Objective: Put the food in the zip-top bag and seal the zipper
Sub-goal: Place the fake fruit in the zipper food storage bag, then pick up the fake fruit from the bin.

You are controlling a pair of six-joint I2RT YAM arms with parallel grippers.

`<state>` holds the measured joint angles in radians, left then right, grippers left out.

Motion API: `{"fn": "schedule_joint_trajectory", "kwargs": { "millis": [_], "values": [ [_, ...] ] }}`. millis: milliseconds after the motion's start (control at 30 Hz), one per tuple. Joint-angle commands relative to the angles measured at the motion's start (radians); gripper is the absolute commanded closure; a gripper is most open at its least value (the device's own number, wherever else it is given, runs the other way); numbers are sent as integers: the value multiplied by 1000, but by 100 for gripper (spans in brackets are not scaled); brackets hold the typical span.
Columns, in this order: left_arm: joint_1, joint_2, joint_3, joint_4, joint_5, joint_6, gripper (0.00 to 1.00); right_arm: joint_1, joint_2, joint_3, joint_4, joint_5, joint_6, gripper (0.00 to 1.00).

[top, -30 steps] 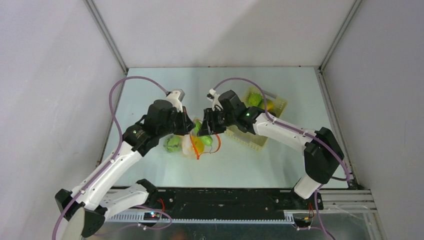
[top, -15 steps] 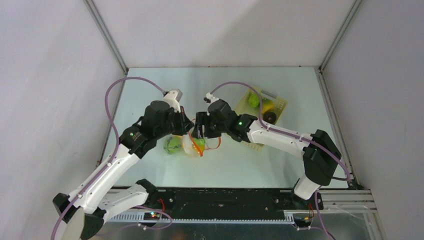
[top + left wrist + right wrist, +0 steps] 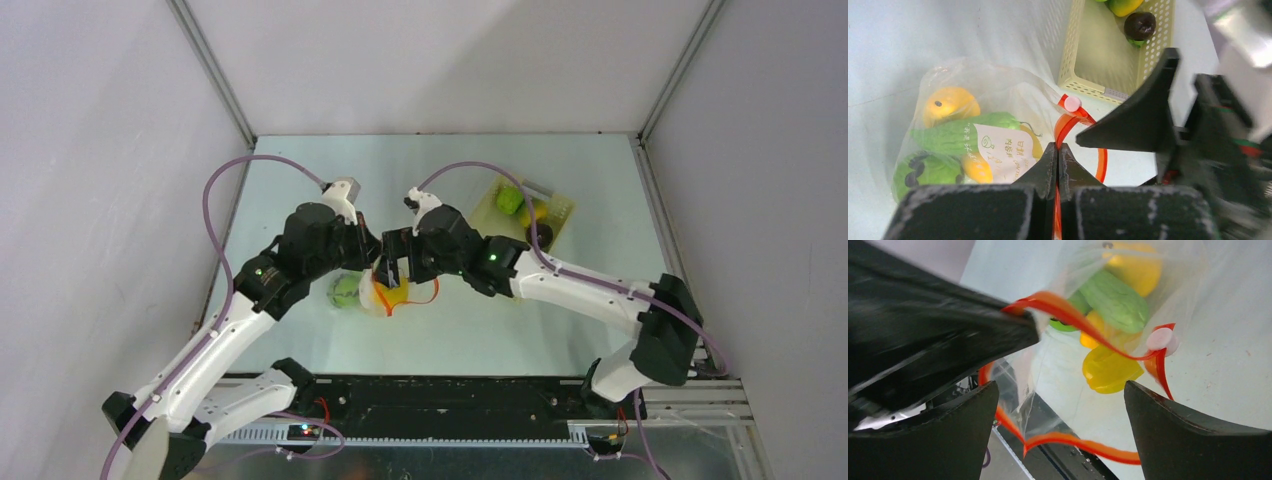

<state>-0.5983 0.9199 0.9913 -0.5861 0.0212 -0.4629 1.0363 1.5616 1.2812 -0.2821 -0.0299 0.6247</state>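
Observation:
The clear zip-top bag [image 3: 372, 292] lies at the table's middle, its white label [image 3: 1003, 150] facing up. In it are pieces of food: a yellow-orange fruit [image 3: 948, 102], a green vegetable [image 3: 955, 134], a dark-marked green one [image 3: 923, 170] and a yellow piece [image 3: 1110, 370]. My left gripper [image 3: 1058, 150] is shut on the red-orange zipper [image 3: 1064, 131], holding the mouth up near its pink slider [image 3: 1072, 103]. My right gripper [image 3: 1060, 387] hangs open at the bag's mouth, nothing between its fingers; the zipper [image 3: 1073, 320] loops in front of it.
A pale yellow lattice basket [image 3: 566, 207] stands at the back right, behind the right arm. It holds a green fruit [image 3: 510, 199], a yellow one [image 3: 538, 208] and a dark purple one [image 3: 1140, 25]. White walls close in the table on three sides.
My right gripper has stayed at the bag's mouth and its jaws have spread wide. The left gripper has kept its grip on the zipper.

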Motion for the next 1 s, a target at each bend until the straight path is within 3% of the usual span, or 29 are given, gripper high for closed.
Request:
{"fn": "schedule_joint_trajectory", "kwargs": {
  "millis": [0, 233, 333, 633, 967],
  "values": [
    [-5, -22, 4, 35, -16, -6, 100, 41, -121, 28, -21, 103, -100, 0],
    [-6, -23, 1, 34, -54, -6, 100, 44, -284, -35, -124, 366, -185, 1],
    [-5, -21, 2, 32, -64, -4, 100, -30, -355, -108, -137, 478, -216, 1],
    [-5, -7, 2, 28, -73, 0, 100, -489, -306, -155, -153, 368, -234, 1],
    [-5, 26, 12, 5, -123, 13, 100, -657, -71, -111, 104, 275, -154, 4]
  ]
}}
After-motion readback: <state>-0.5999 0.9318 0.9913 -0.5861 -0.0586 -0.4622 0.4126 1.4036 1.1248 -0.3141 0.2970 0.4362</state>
